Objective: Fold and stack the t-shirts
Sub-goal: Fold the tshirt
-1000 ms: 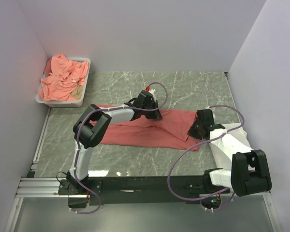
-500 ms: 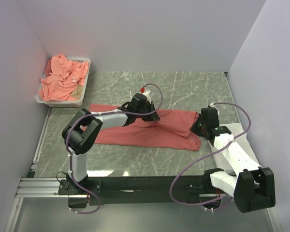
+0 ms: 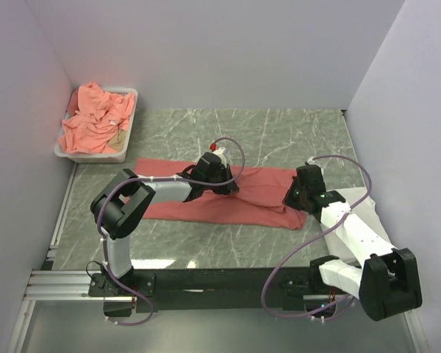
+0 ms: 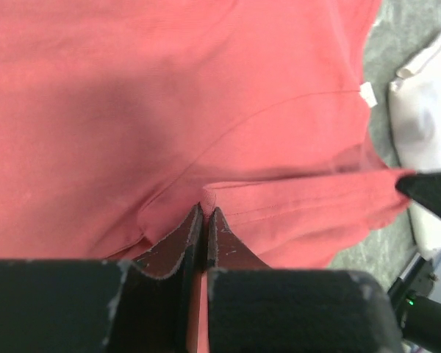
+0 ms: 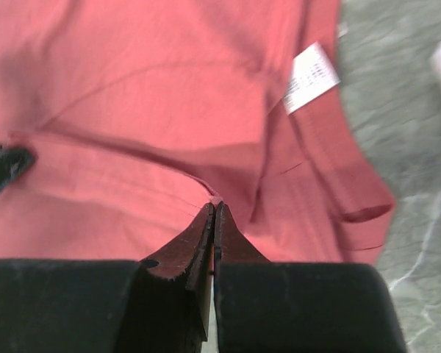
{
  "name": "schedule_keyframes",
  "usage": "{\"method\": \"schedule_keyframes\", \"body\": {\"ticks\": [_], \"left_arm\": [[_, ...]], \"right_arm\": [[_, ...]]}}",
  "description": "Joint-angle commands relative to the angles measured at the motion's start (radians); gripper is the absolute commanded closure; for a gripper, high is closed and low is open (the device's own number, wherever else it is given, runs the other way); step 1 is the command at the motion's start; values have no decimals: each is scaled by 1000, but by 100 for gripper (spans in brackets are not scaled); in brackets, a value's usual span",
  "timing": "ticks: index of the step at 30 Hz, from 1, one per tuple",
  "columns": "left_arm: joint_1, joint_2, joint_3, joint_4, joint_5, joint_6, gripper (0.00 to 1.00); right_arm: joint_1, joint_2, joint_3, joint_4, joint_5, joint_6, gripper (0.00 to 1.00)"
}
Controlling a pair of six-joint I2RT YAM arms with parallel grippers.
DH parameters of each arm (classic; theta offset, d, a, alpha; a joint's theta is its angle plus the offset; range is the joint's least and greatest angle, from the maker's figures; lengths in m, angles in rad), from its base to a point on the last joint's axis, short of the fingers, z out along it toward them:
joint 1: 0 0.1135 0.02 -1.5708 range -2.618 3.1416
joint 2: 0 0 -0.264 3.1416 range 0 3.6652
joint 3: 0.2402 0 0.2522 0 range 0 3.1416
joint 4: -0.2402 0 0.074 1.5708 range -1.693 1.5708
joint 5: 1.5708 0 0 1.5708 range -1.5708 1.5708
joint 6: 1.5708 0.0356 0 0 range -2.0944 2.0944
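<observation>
Coral-red t-shirt (image 3: 206,207) lies spread across the middle of the green marble table (image 3: 279,132); the left gripper (image 4: 206,212) is pinched closed on a small fold of its cloth; the right gripper (image 5: 214,208) is clamped tight on a folded edge near the white label (image 5: 311,76); more salmon t-shirts (image 3: 95,125) are heaped in a white tray (image 3: 130,94) at far left.

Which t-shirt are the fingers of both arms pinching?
The red t-shirt spread on the table; the other shirts lie crumpled in the white tray, untouched.
</observation>
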Motion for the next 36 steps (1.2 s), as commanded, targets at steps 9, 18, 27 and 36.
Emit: {"method": "schedule_keyframes", "body": {"ticks": [9, 18, 27, 36], "left_arm": [[-24, -39, -11, 20, -88, 16, 99], [-32, -13, 2, 6, -92, 14, 98], [-35, -14, 5, -6, -88, 6, 98], [-38, -42, -4, -8, -74, -9, 94]], "right_arm": [[109, -32, -84, -2, 93, 86, 98], [112, -142, -136, -63, 101, 186, 98], [112, -213, -119, -135, 107, 194, 98], [112, -265, -38, -210, 138, 175, 97]]}}
